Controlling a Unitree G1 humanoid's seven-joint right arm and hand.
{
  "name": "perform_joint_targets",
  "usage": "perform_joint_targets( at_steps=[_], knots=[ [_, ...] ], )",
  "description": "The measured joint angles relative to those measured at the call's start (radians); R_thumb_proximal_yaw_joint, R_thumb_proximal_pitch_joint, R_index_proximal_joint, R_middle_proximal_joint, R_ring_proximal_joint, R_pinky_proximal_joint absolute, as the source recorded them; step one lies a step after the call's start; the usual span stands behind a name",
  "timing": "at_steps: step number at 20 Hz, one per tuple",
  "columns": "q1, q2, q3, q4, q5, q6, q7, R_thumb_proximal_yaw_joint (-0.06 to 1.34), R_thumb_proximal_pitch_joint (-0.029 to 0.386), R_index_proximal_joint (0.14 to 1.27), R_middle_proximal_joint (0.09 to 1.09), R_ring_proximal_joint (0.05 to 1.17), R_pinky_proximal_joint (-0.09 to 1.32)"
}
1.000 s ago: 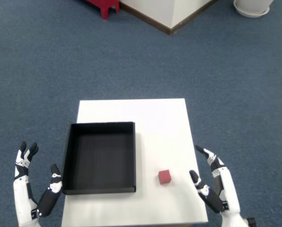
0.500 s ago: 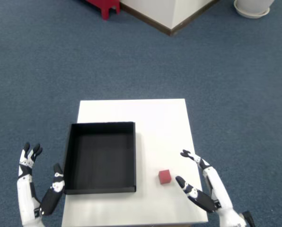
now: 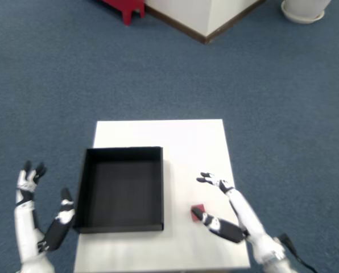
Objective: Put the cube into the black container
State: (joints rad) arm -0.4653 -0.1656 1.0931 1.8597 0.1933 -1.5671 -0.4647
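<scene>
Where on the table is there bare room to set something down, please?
The far strip of the table, beyond the container, is bare, as is the far right part above the right hand. The near right corner is crowded: the hand's fingers flank the cube.

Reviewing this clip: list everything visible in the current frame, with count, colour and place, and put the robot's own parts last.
Table: 1, white, centre of the view, standing on the carpet.
Black container: 1, black, open-topped and empty, on the table's left half.
Cube: 1, red, on the table right of the container, partly hidden by the thumb.
Carpet: blue-grey, all around the table.
Red object: 1, top edge, left of centre, cut off.
White wall corner: 1, dark baseboard, top centre.
White round base: 1, top right, cut off.
Left hand: 1, white and black, open, off the table's left edge.
Right hand: 1, white and black, open, fingers spread around the cube, not closed.
</scene>
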Motion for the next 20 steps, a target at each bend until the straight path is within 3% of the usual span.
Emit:
perform_joint_targets(
  at_steps=[4, 7, 14, 20],
  knots=[
    [-0.036, 0.026, 0.287, 0.193, 0.001, 0.002, -0.244, 0.47, -0.011, 0.41, 0.19, 0.16, -0.03],
    [-0.023, 0.041, 0.443, 0.215, -0.005, 0.071, -0.449, 0.46, -0.013, 0.41, 0.18, 0.16, -0.03],
    [0.013, 0.038, 0.669, 0.109, -0.127, 0.341, -0.866, 0.45, -0.015, 0.42, 0.18, 0.15, -0.04],
    [0.036, 0.023, 0.695, -0.039, -0.164, 0.575, -0.980, 0.43, -0.016, 0.43, 0.18, 0.15, -0.04]
  ],
)
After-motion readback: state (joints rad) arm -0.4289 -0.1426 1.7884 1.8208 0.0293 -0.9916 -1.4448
